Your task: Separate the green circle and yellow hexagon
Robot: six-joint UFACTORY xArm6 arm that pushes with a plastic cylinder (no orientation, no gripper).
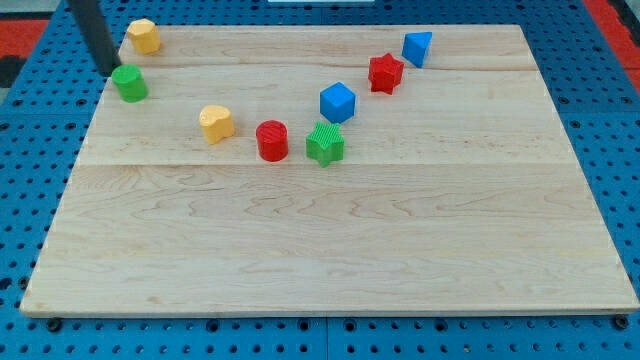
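Observation:
The green circle (129, 83) sits near the board's top left corner. The yellow hexagon (144, 36) lies above it and slightly to the right, a short gap apart. My rod comes down from the view's top left, and my tip (111, 70) rests just left of the green circle's upper edge, touching or nearly touching it. The tip is below and left of the yellow hexagon.
A second yellow block (216, 123), a red cylinder (271, 140), a green star (325, 143), a blue cube (338, 102), a red star (385, 73) and a blue block (417, 47) form an arc across the wooden board (330, 250).

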